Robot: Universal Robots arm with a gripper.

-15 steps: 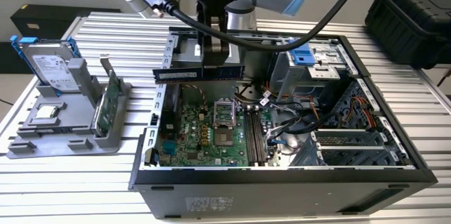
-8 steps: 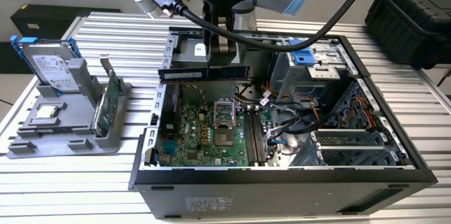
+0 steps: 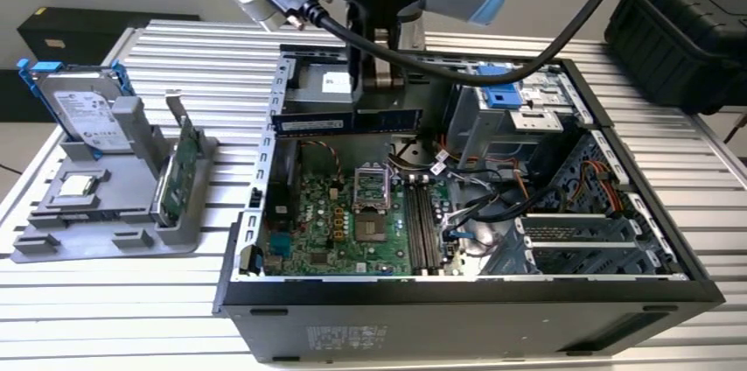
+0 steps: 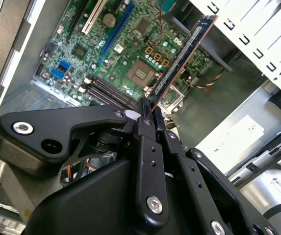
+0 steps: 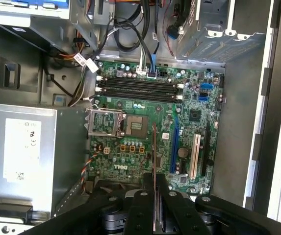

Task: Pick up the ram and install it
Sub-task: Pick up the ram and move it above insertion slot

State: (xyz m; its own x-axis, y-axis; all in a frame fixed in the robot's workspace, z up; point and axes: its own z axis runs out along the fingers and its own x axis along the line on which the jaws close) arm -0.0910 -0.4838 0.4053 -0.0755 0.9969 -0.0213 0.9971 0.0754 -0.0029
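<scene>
My gripper (image 3: 376, 107) hangs over the back half of the open computer case (image 3: 467, 288), shut on the ram (image 3: 350, 122). The ram is a long thin blue-green stick, held level above the motherboard (image 3: 338, 222) and running towards the exterior view's left. In the second wrist view the ram (image 4: 184, 54) juts out from between my black fingers (image 4: 142, 125). The first wrist view sees the ram (image 5: 153, 152) edge-on as a thin line over the board. The black memory slots (image 3: 421, 222) (image 5: 140, 85) (image 4: 108, 93) lie empty, well below the stick.
On the exterior view's left a grey holder (image 3: 105, 205) carries a silver hard drive with blue rails (image 3: 82, 108) and a green card (image 3: 175, 174). A black hard case (image 3: 683, 30) stands at the back right. Cables (image 3: 491, 200), drive bays (image 3: 513, 108) and a power supply (image 5: 22, 147) crowd the case.
</scene>
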